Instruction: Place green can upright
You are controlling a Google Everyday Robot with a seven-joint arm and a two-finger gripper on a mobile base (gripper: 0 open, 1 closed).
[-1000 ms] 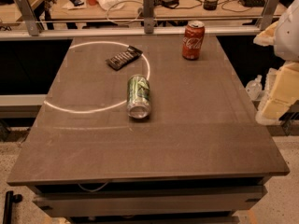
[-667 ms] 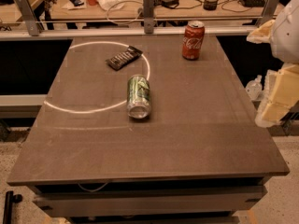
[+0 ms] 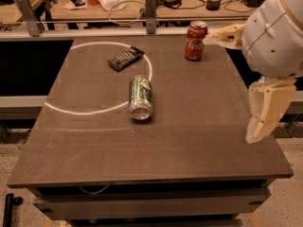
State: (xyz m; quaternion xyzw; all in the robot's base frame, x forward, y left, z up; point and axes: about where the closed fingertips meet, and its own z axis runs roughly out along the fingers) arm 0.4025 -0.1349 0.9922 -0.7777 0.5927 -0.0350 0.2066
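Hovering at the worktop's [image 3: 189, 145] right edge, the gripper [image 3: 232, 86], fingers [image 3: 265, 110] spread and empty, should swing left and clamp across the green can [image 3: 140, 97] lying sideways mid-worktop, avoiding the red can [image 3: 195, 41].

Dark brown table [image 3: 189, 145] marked with a pale ring [image 3: 90, 112]; metal rail [image 3: 94, 31] behind, cluttered wooden bench [image 3: 189, 6] beyond, speckled floor [image 3: 291, 197] below. I see my gripper [image 3: 265, 110] at the table's right edge.
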